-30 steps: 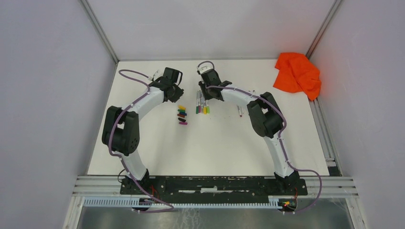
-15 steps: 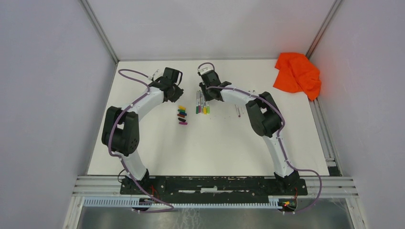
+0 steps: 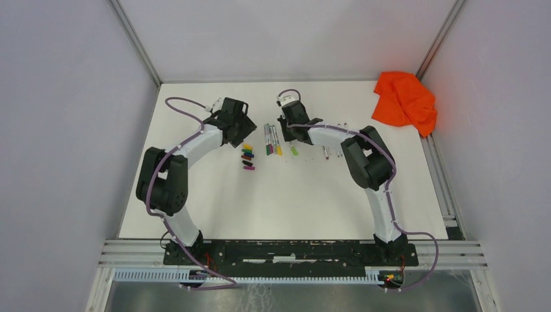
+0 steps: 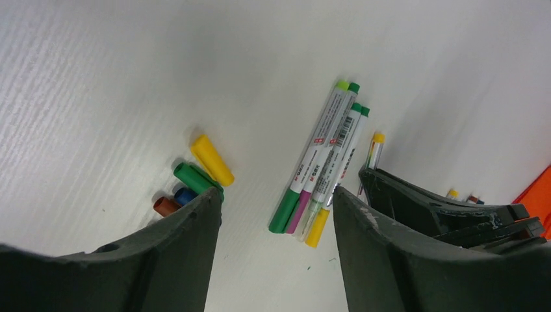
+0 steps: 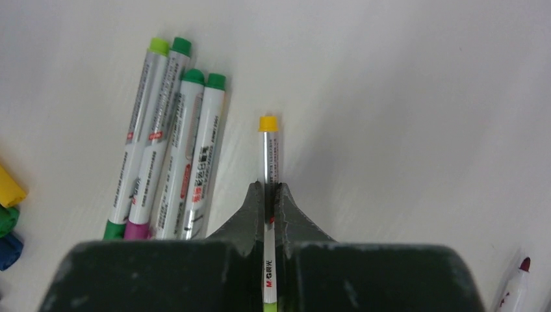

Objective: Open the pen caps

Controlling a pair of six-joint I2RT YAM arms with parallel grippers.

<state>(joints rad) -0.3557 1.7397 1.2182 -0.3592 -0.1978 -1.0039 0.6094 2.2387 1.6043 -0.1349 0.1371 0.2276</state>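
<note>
My right gripper (image 5: 269, 190) is shut on a slim grey-white pen (image 5: 268, 153), low over the table. Its yellow end points away and its light green cap (image 3: 294, 151) sticks out behind the fingers. Left of it, several capped pens (image 5: 169, 149) lie side by side. My left gripper (image 4: 276, 195) hangs open above the table with nothing between its fingers. Loose pen caps lie by its left finger: yellow (image 4: 212, 159), green (image 4: 193, 178), blue (image 4: 185, 195) and red-brown (image 4: 165, 206). In the top view this cap pile (image 3: 247, 156) sits just left of the pen row (image 3: 271, 140).
A few more pens (image 3: 331, 152) lie right of the right gripper, one with a bare maroon tip (image 5: 518, 281). An orange cloth (image 3: 404, 97) is bunched in the far right corner. Grey walls close in the white table (image 3: 292, 201) on three sides.
The right gripper has shut on one pen and drawn it a little to the right, away from the row. The left gripper has opened.
</note>
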